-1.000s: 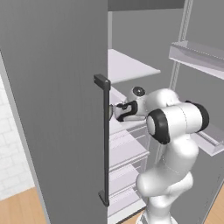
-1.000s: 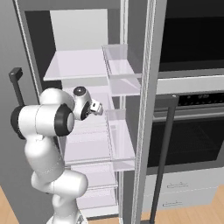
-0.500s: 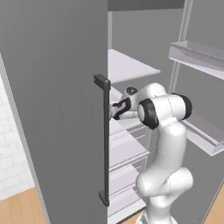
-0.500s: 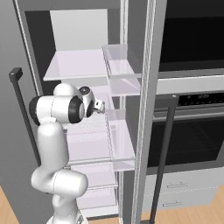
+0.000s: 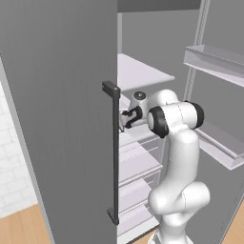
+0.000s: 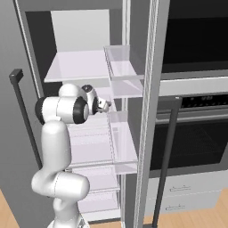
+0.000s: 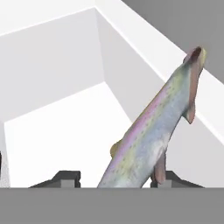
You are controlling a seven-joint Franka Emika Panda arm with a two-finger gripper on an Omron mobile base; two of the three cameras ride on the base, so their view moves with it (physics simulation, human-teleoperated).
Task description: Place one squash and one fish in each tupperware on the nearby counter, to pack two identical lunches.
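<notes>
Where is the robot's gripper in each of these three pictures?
Left base view: the gripper is at mid-picture, just right of the dark door handle, reaching into the fridge.
Right base view: left of centre, at the arm's end, before the shelves.
Hand view: its tips rise at the bottom edge, with a fish between them.
Shared landmark: the fridge's pale inside.

A slender iridescent grey fish [image 7: 151, 135] — tilted up — inside a white bin.
</notes>
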